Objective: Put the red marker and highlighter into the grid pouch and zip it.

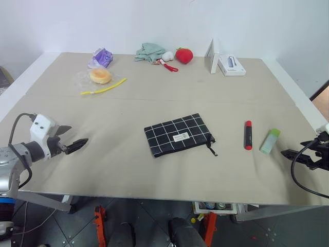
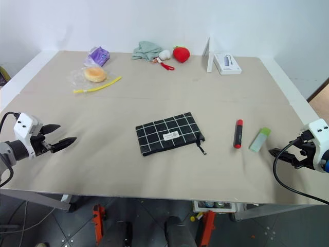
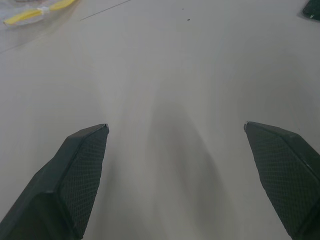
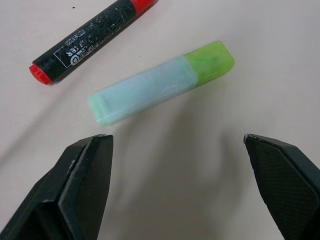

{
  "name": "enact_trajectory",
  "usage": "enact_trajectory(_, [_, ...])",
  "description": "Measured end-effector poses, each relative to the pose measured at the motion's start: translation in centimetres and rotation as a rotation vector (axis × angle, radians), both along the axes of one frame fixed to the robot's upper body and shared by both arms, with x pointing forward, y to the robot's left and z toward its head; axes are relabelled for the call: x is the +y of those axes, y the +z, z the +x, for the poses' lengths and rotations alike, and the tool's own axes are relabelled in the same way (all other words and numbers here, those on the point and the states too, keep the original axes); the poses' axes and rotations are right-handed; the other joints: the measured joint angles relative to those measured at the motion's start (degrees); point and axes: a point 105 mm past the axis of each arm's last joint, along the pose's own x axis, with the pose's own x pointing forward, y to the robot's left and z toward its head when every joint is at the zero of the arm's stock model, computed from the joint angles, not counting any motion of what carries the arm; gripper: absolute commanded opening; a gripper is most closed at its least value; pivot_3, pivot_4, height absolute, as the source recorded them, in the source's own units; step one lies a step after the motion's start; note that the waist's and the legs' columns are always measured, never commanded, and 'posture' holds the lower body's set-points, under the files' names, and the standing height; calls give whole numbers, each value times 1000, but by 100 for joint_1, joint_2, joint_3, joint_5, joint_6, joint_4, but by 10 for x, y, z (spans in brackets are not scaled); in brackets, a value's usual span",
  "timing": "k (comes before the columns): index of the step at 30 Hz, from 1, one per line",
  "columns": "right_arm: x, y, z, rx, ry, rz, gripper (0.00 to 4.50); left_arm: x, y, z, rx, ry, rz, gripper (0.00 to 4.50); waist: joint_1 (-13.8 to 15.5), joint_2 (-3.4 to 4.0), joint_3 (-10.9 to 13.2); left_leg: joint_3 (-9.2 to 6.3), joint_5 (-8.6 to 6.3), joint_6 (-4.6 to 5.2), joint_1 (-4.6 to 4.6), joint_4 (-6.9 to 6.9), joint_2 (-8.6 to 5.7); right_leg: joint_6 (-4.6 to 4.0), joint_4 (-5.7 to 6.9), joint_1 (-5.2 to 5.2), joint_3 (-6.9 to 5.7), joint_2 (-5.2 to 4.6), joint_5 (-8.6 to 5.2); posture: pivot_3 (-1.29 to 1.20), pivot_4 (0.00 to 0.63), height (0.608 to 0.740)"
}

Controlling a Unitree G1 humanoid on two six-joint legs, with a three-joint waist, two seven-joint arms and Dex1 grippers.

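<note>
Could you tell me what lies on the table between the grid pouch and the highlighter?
The red marker lies between the grid pouch and the highlighter, apart from both, as the left eye view shows.

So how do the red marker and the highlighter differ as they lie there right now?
The red marker is slim and longer, with a black barrel and red ends; the highlighter is shorter and chunkier, pale mint with a brighter green cap. The marker lies nearer the grid pouch, the highlighter nearer the open right gripper. Both lie flat on the table, apart from each other and outside the pouch.
</note>
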Motion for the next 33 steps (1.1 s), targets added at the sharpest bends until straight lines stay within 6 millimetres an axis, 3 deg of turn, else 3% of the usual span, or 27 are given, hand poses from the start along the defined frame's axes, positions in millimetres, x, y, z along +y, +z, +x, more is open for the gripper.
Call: enact_trajectory(33, [-3,4,-2,-29,-21,-5,4500,-9,-4,14,7,-6,-35,4478,7,2,-1,-1,0,1,0,5,0,5,2,2,0,0,4,0,150,732])
